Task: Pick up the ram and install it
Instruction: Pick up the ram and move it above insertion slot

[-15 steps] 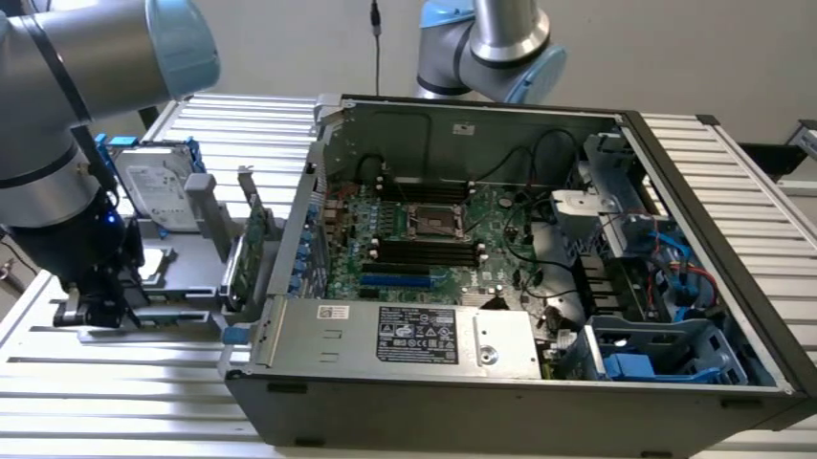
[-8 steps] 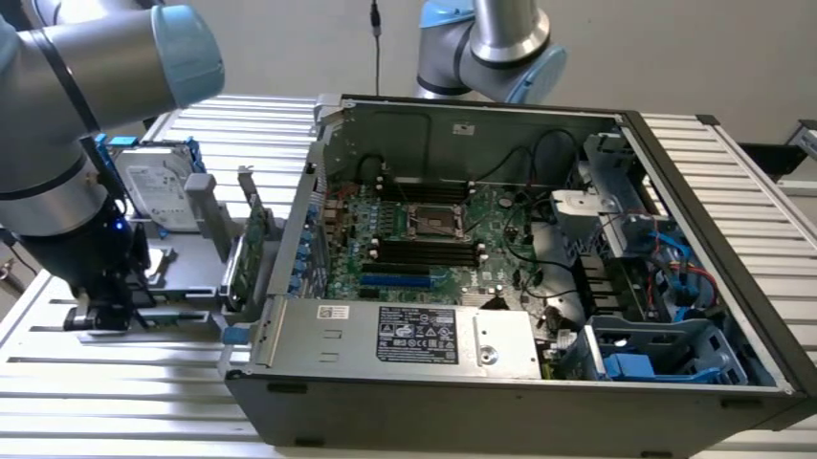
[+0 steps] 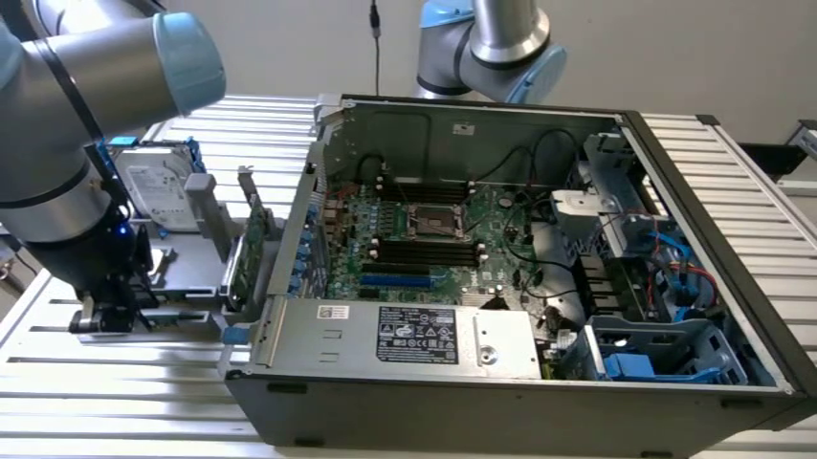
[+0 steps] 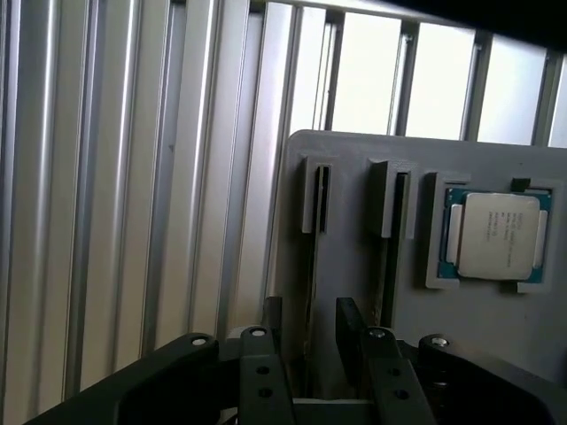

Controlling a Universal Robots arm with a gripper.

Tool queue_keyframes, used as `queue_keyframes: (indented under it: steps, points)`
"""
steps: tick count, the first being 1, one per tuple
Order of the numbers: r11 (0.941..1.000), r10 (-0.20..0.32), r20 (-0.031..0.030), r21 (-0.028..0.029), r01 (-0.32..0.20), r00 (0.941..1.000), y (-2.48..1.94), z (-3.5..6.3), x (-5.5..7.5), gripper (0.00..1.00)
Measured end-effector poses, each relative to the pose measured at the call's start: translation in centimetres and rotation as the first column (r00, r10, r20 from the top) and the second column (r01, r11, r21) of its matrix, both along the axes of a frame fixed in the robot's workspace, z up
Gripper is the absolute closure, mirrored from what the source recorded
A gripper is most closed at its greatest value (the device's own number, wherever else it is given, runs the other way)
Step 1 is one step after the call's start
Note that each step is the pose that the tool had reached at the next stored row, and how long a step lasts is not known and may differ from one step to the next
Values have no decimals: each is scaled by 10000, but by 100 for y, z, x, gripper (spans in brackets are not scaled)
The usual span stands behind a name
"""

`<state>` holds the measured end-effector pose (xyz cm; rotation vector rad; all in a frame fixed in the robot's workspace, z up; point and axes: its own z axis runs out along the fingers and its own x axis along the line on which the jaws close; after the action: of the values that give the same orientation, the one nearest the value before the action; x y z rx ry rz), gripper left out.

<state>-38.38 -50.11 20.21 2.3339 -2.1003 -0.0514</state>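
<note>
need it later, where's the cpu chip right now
In the wrist view the cpu chip lies flat in a square recess of the gray holder, next to its two narrow slots.

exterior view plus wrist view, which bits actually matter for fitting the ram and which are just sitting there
For the job:
- ram, edge-on in the grey holder
- gripper, open, fingers either side of the ram
- black memory slots in the computer case

Just lying about:
- hard drive
- expansion card
- processor in the holder's recess
</note>
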Motion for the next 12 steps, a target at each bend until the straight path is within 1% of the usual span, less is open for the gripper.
queue_keyframes:
  steps: [3,8,10,12]
  points:
    - [10000,-5,-27,4,5,10000,0,-13,0,62]
    - [10000,-11,-57,33,11,10000,-1,-46,-1,62]
    - [10000,-12,-63,65,12,10000,-1,-59,0,62]
    - [9999,-11,-68,112,12,10000,0,-68,0,62]
